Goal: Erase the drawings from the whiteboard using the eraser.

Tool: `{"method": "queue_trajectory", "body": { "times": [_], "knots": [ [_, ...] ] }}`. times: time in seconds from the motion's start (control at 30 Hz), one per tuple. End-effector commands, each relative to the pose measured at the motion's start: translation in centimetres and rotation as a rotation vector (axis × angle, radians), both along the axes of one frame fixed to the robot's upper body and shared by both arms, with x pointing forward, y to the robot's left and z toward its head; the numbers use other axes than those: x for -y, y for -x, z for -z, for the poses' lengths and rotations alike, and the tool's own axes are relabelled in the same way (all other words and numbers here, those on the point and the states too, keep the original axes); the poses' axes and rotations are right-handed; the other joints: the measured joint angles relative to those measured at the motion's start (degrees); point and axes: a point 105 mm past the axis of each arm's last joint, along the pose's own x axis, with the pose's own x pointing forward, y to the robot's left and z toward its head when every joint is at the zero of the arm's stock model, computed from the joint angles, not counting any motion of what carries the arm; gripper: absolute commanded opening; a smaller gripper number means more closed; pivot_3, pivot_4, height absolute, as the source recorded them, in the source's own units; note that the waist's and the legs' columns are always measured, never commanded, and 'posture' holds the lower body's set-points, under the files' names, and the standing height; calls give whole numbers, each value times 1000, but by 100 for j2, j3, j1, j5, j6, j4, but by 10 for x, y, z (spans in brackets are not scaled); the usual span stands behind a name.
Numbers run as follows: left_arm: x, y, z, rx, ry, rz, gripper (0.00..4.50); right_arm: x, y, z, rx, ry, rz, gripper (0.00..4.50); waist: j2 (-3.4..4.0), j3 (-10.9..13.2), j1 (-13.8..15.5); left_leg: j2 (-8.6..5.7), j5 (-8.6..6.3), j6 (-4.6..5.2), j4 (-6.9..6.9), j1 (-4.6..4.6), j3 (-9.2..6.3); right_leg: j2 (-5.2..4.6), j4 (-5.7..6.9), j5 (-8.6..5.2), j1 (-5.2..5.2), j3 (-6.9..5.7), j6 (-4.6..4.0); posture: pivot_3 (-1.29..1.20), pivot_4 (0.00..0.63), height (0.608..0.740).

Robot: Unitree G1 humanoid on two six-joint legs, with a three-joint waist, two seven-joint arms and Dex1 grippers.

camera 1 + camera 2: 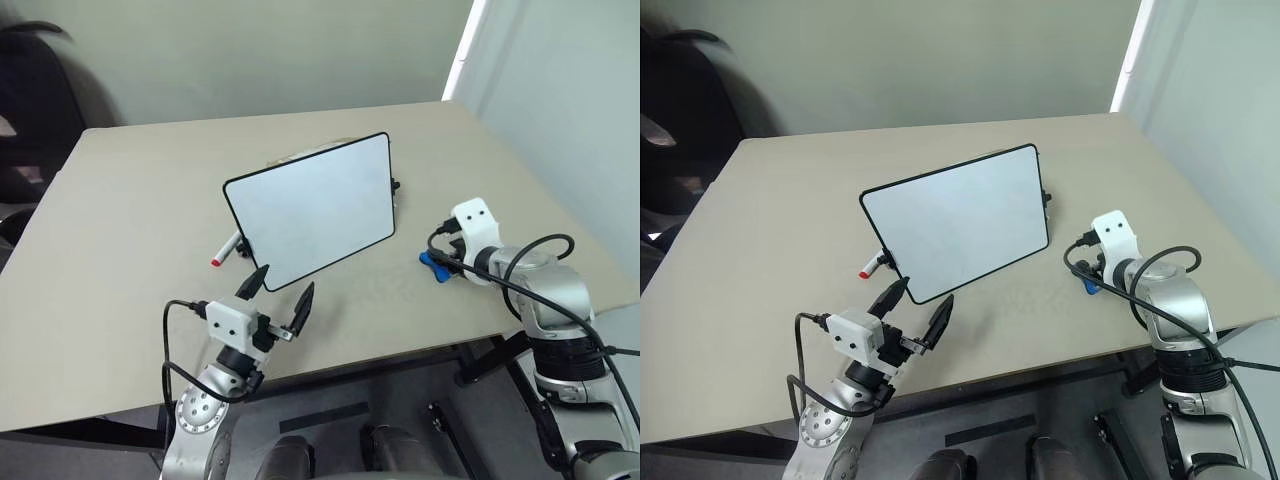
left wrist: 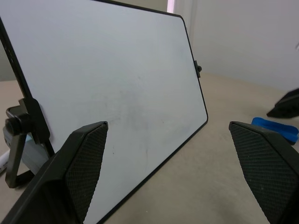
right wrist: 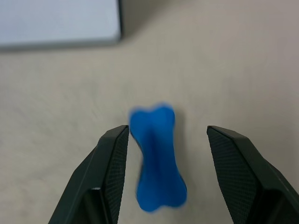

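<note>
1. Whiteboard stands propped upright at the centre of the left eye view, on the beige table, its thin black frame tilted so the right corner sits higher in the frame.
2. Its white face looks almost clean; in the left wrist view only faint grey smudges show near the middle, and no red strokes can be made out.
3. Eraser, a bright blue bone-shaped block, lies flat on the table at the right of the left eye view, apart from the board's lower right corner.
4. Right gripper hangs over the eraser with its black fingers spread to either side; one finger is close beside the block, the other clearly apart, so nothing is grasped.
5. Left gripper sits in the lower centre of the left eye view, just in front of the board's lower edge, fingers parted and empty.
6. Marker, white with a red cap, lies on the table behind the board's lower left corner.
</note>
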Motion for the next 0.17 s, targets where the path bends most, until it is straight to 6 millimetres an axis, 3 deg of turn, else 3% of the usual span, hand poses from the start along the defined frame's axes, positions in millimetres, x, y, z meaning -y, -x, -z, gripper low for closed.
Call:
{"method": "queue_trajectory", "body": {
  "times": [0.03,0.17],
  "knots": [
    [-2,8,-17,52,14,-5,4500,-13,5,-14,50,-19,-41,2813,-5,-3,1,0,0,0,0,0,-1,0,-1,-2,0,0,1,0,150,739],
    [-5,13,-16,33,25,-14,4500,-17,6,-8,38,-21,-48,2813,-3,-4,5,-3,0,1,3,-2,-2,-1,-3,-22,1,2,-2,0,150,739]
  ]
}}
